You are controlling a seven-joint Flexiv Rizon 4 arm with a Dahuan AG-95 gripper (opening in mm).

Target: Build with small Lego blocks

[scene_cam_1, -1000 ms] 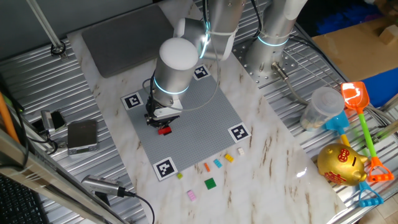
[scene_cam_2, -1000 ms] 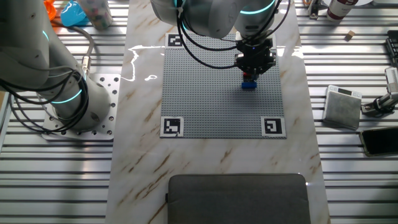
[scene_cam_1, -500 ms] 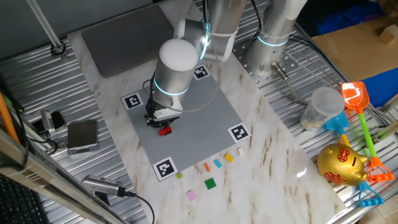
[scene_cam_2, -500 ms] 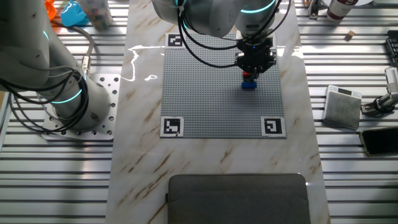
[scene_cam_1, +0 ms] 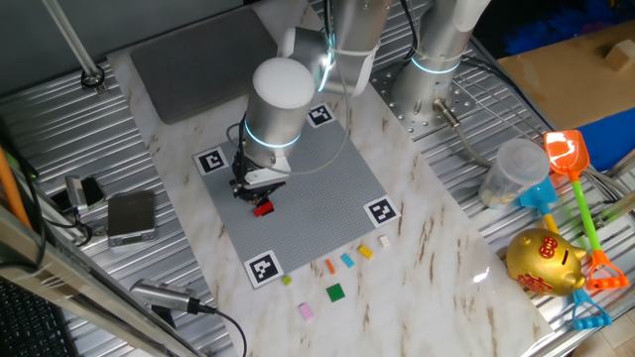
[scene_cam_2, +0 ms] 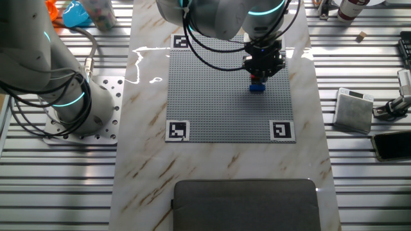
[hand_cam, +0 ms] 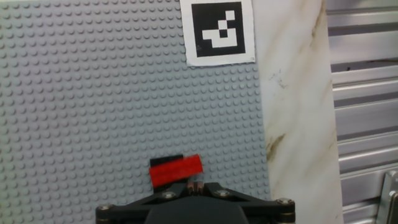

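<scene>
The hand view and one fixed view show a black brick under the red brick; the other fixed view shows a blue brick in that stack. The stack sits on the grey baseplate near its 9 o'clock edge in one fixed view. The end effector hangs just above the stack; fingertips appear together, not clamped. Loose bricks lie on the bench at 5 o'clock.
</scene>
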